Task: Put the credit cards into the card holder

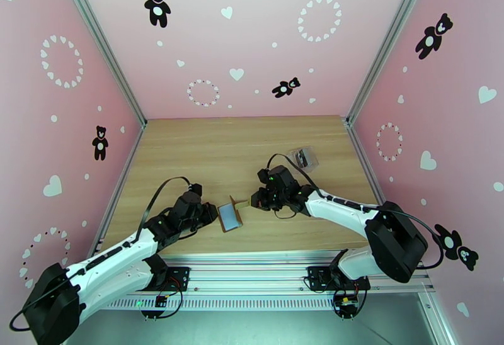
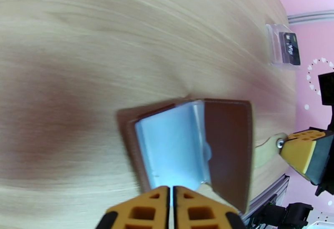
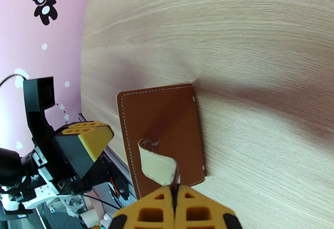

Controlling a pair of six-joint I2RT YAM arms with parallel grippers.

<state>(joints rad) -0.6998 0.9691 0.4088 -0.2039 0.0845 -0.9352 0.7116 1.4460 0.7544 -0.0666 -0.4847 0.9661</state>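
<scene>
**Card holder held open between both pincers**

We see the card holder (image 1: 230, 215) open at the near middle of the surface (image 1: 208, 151). Our left pincer (image 2: 171, 192) is closed on its edge by the greyish pockets (image 2: 167, 142). Our right pincer (image 3: 174, 190) is clamped on the snap tab (image 3: 156, 165). The credit cards (image 2: 291, 48) sit in a clear case (image 2: 275, 44), far right, well apart.

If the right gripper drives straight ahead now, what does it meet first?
The small brown leather folding wallet, whose pale snap tab the right gripper pinches; its cover lies just ahead. Beyond, probably the wooden table.
</scene>
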